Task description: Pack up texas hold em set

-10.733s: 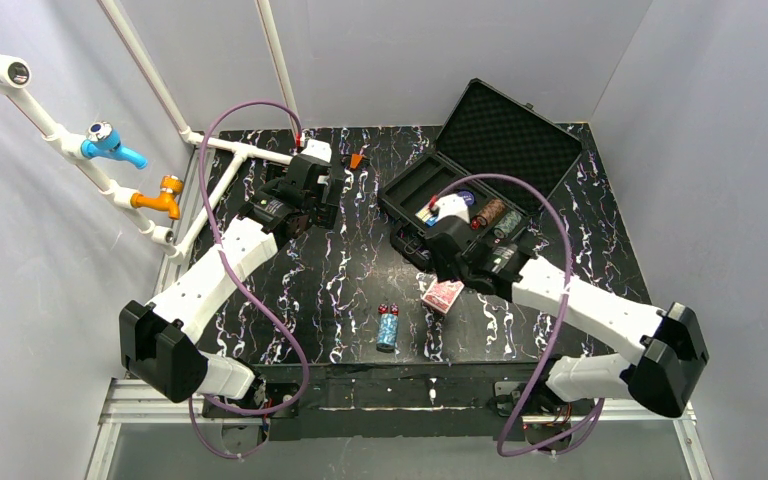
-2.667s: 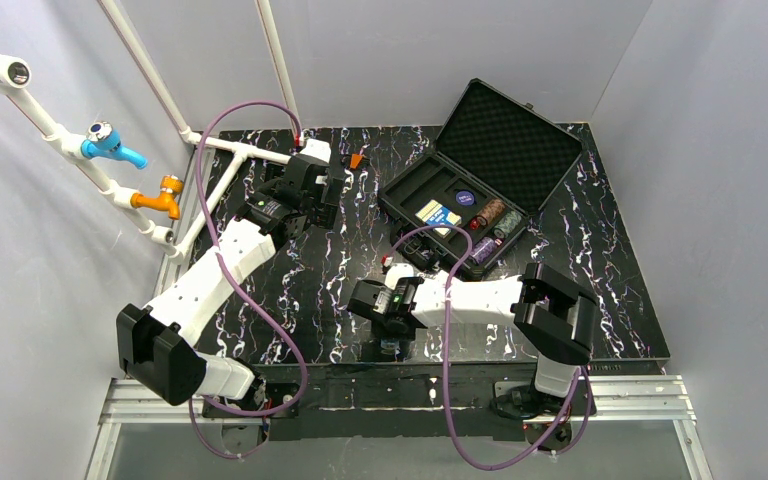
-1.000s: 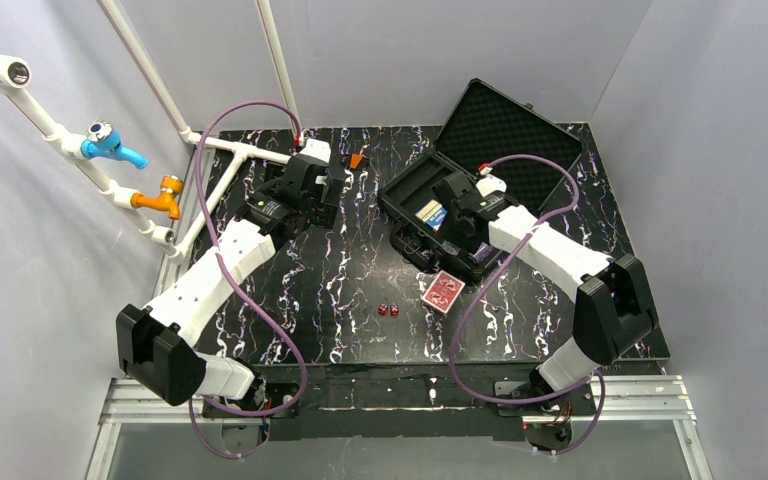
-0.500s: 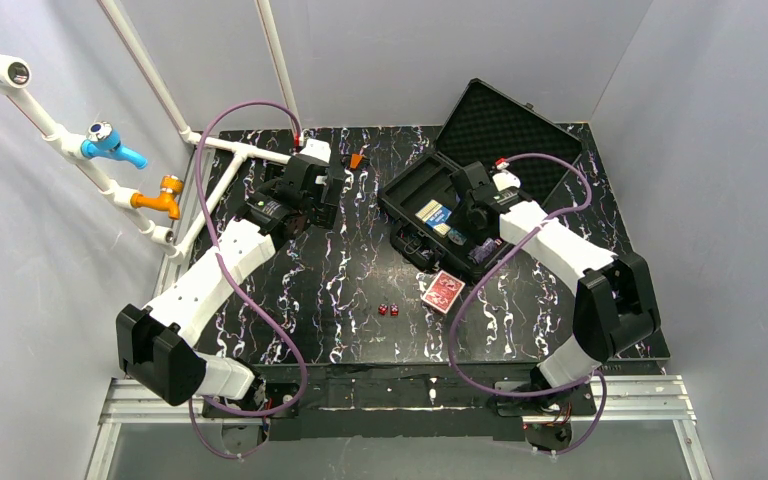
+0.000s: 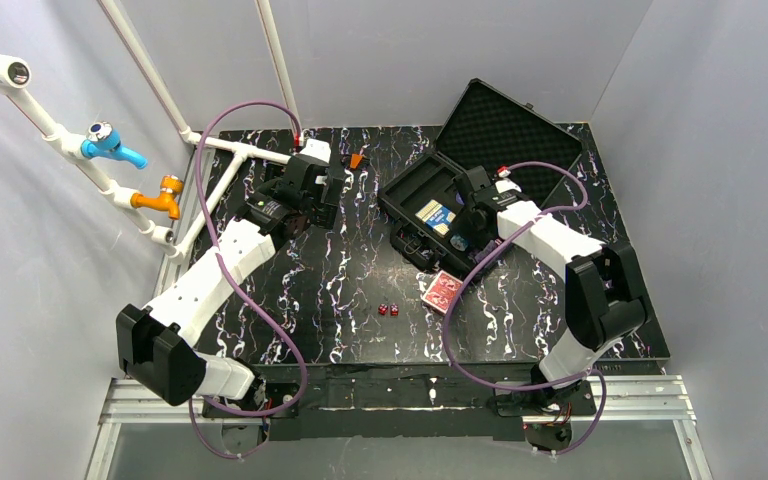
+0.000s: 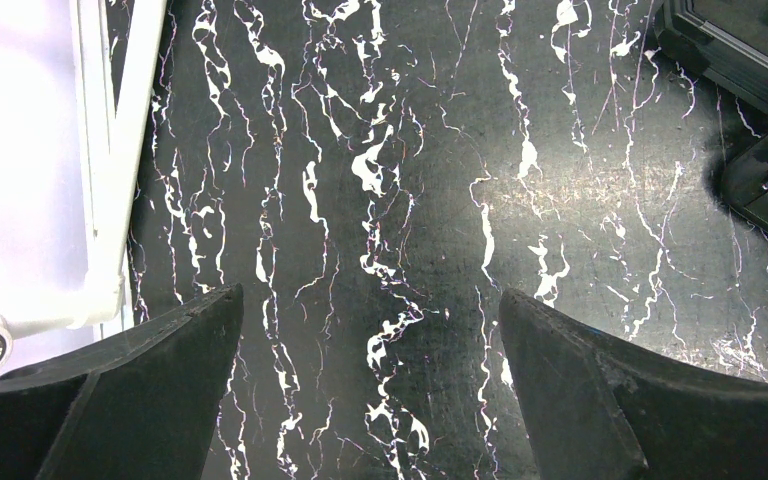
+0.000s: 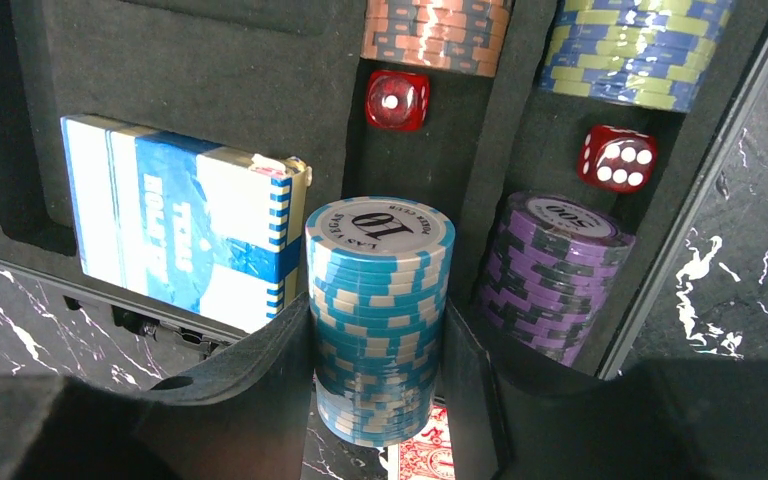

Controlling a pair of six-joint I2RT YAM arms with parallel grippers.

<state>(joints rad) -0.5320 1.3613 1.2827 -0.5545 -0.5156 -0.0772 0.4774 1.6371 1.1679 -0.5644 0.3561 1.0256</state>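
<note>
The black case point(image 5: 400, 197) lies open at the back right, its foam lid point(image 5: 508, 135) raised. My right gripper point(image 5: 465, 228) hovers over the case's front edge. In the right wrist view the right gripper point(image 7: 378, 318) is shut on a blue-and-white chip stack point(image 7: 380, 290). Beyond it the case holds a blue card deck point(image 7: 180, 235), purple point(image 7: 555, 275), orange point(image 7: 438, 30) and green-blue point(image 7: 640, 50) stacks, and two red dice point(image 7: 397, 99). A red card deck point(image 5: 443, 292) and two more dice point(image 5: 388, 310) lie on the table. My left gripper point(image 6: 370, 292) stands open over bare table.
White pipes point(image 5: 235, 150) with blue point(image 5: 110, 143) and orange point(image 5: 165, 193) taps run along the left wall. The left wrist view shows one pipe point(image 6: 110, 150) at its left and the case's corner point(image 6: 750, 50) at its upper right. Purple cables loop above both arms.
The right arm took the blue chip stack off the table's front and carried it to the case. In the last second it shifted slightly right. The left arm has not moved.
</note>
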